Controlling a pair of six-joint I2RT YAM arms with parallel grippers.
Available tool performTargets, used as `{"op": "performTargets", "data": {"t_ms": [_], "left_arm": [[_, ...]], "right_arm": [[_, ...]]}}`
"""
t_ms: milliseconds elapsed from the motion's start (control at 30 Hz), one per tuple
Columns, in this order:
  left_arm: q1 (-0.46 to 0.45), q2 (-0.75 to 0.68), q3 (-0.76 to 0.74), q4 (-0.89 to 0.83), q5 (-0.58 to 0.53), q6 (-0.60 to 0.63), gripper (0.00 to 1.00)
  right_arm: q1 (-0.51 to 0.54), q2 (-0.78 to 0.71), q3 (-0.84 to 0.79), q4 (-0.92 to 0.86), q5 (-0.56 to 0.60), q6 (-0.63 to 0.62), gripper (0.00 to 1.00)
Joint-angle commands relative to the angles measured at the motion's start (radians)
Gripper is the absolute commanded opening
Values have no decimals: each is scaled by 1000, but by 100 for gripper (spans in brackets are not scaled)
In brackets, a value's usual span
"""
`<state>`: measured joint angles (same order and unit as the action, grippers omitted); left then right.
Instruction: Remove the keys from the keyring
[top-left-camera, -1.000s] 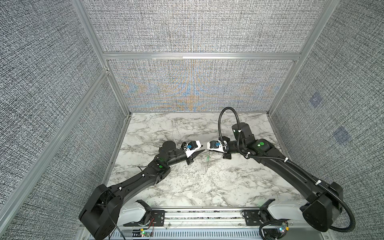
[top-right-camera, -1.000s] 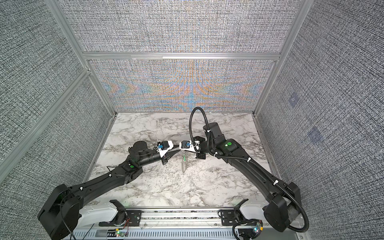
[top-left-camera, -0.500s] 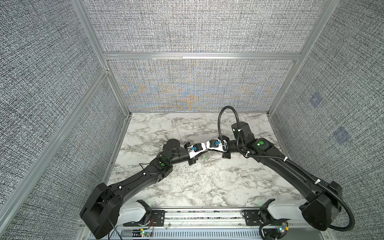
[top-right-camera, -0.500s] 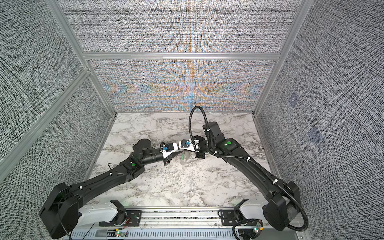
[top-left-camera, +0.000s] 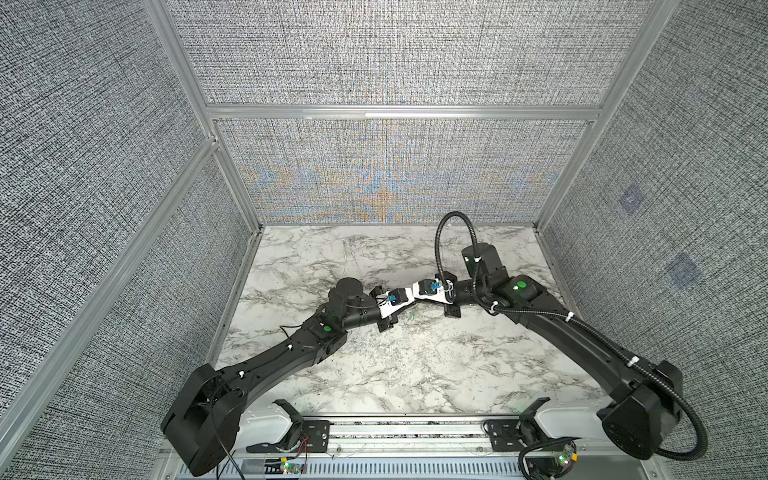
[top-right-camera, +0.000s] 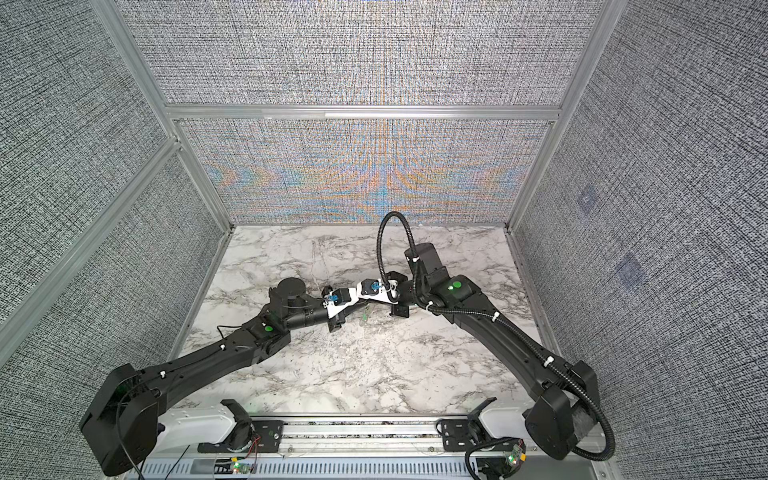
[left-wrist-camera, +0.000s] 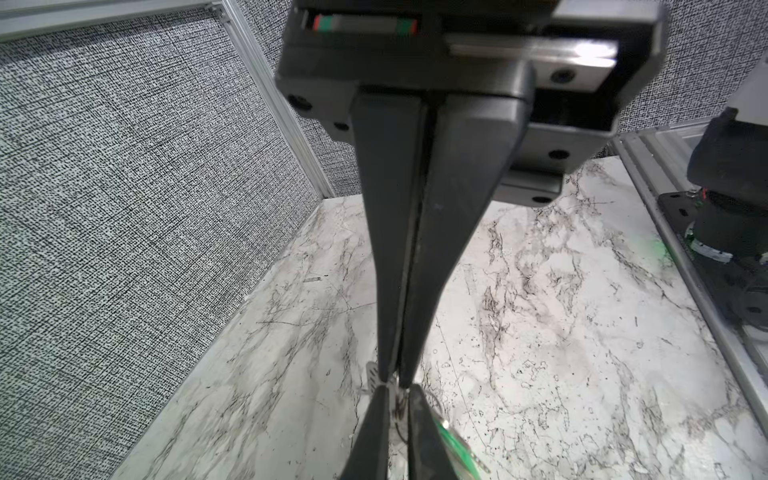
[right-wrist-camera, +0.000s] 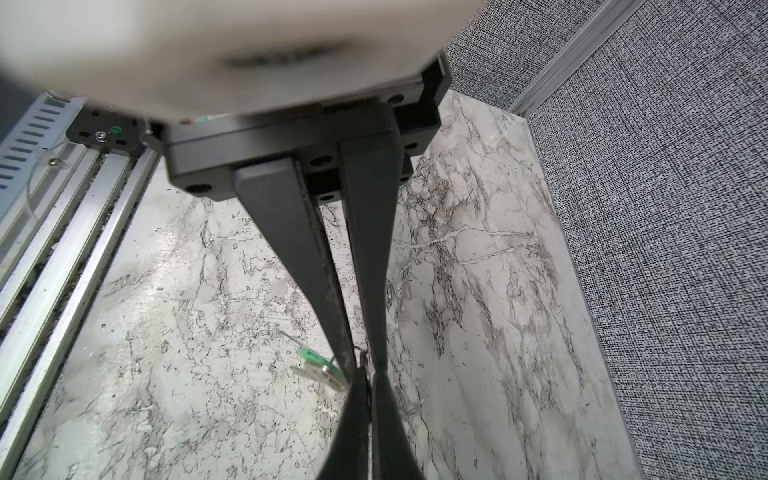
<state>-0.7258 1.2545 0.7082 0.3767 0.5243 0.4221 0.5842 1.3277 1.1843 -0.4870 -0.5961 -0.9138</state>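
Left wrist view shows the left gripper (left-wrist-camera: 394, 374) clenched, its fingers pressed together along their length. It stands tip to tip with the right gripper (right-wrist-camera: 363, 362), whose fingers likewise meet at their ends. What either one pinches is too small to tell, though a pale perforated metal tab (left-wrist-camera: 371, 375) sticks out just beside the left tips. The green-tagged key (right-wrist-camera: 319, 365) hangs tilted just beside the meeting tips, over the middle of the marble table (right-wrist-camera: 166, 291).
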Motion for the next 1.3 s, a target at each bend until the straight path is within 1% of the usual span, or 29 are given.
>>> {"op": "performTargets", "data": {"t_ms": [0,100,167,267,300,367,433,533,667,800,900,1033,1267], "left_arm": [[-2,0,1,35,24,-12,9],[-1,0,-5,62,42,-33,1],[-1,-1,-17,89,49,-59,0],[-1,-1,-33,135,54,-102,0],[-1,0,-40,150,55,-115,0],[-1,-3,-54,191,62,-138,0],[-1,-2,-65,222,74,-157,0],[-1,1,-76,262,96,-182,0],[-1,2,-82,277,118,-179,0],[-1,2,-81,281,132,-168,0],[-1,6,-75,283,154,-165,0],[-1,20,-64,283,185,-169,0],[-1,27,-60,280,200,-169,0]], "right_arm": [[0,1,8,-3,-21,-6,0],[0,-1,8,0,-16,-7,0],[0,-9,2,16,-6,-6,0],[-4,-33,-7,36,9,-17,19],[-5,-43,-13,47,18,-19,24],[-12,-75,-29,68,34,-31,30],[-21,-108,-54,87,53,-37,32],[-50,-146,-89,90,57,-27,31],[-65,-186,-148,84,43,-14,27],[-61,-209,-177,82,-16,8,19],[-55,-234,-203,120,-43,41,16],[-47,-236,-210,134,-57,59,15],[-34,-208,-210,153,-59,63,14]]}}
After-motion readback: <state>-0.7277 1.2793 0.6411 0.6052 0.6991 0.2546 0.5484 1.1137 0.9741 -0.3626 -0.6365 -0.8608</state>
